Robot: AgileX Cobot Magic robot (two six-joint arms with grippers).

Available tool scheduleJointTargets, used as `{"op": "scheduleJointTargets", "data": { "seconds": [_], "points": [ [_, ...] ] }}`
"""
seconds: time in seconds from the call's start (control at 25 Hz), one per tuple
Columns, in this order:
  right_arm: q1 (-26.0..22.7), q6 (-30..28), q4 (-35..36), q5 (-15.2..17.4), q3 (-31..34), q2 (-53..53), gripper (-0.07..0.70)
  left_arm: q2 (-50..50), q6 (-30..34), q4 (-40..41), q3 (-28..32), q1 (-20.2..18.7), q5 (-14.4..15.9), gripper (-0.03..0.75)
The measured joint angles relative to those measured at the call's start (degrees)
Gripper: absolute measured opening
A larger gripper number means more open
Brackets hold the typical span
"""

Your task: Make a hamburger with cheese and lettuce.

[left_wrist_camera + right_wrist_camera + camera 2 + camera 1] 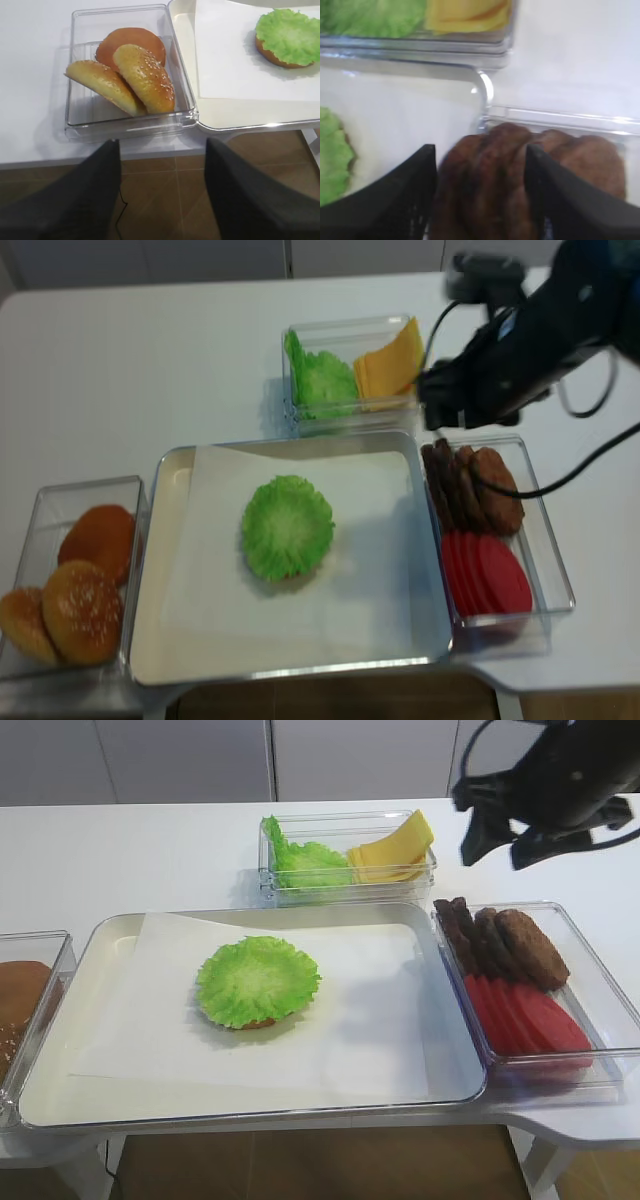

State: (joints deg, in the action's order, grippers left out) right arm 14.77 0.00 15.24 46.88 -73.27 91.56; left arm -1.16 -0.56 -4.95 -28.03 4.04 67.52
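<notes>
Right hand (497, 845), exterior high view: it hangs above the table (150, 840), just beyond the far end of the right-hand bin (600, 990), with both fingers spread and nothing between them. Its upper body is cut off by the frame edge. The hamburger (258, 982) sits on white paper (370, 1020) in the metal tray (60, 1105); the lettuce (256, 978) covers the bun almost fully, so only a brown sliver shows at the near edge. A clear bin behind the tray holds spare lettuce leaves (305, 862) on the left and the cheese (392, 850) on the right, the slices leaning. The right-hand bin holds brown patties (500, 945) at the far end and red slices (525, 1015) at the near end. A bun bin (40, 990) is cropped at the left edge.

Right wrist view: the picture is blurred. Two dark fingers (395, 200) stand wide apart, with the patties directly below the gap. Contact cannot be confirmed. The cheese and lettuce bin lies along the top edge.

Left wrist view: the left hand (162, 195) shows two separated dark fingers over the floor, gripping nothing. The bun bin holds two seeded bun tops (145, 77) leaning on edge and one flat brown bun.

Second exterior high view: the right arm is motion-blurred, so finger detail is unreadable.
</notes>
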Motion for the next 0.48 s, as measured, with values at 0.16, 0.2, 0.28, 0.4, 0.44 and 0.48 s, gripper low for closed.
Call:
{"op": "scheduleJointTargets", "data": {
  "seconds": [0.16, 0.2, 0.28, 0.4, 0.44, 0.48],
  "points": [
    [-8.48, 0.0, -1.99, 2.33, 0.0, -3.03, 0.419, 0.0, 0.0, 0.0, 0.0, 0.0, 0.0, 0.403],
    [-10.49, 0.0, -2.91, 3.32, 0.0, -3.52, 0.419, 0.0, 0.0, 0.0, 0.0, 0.0, 0.0, 0.403],
    [-13.76, 0.0, -5.18, 5.25, -0.1, -4.59, 0.417, 0.0, 0.0, 0.0, 0.0, 0.0, 0.0, 0.403],
    [-16.58, 0.0, -7.27, 7.12, -0.1, -6.06, 0.417, 0.0, 0.0, 0.0, 0.0, 0.0, 0.0, 0.403],
    [-16.84, 0.0, -7.69, 7.27, 0.02, -6.65, 0.417, 0.0, 0.0, 0.0, 0.0, 0.0, 0.0, 0.403],
    [-16.97, 0.0, -7.81, 7.55, 0.23, -7.14, 0.417, 0.0, 0.0, 0.0, 0.0, 0.0, 0.0, 0.403]
  ]
}}
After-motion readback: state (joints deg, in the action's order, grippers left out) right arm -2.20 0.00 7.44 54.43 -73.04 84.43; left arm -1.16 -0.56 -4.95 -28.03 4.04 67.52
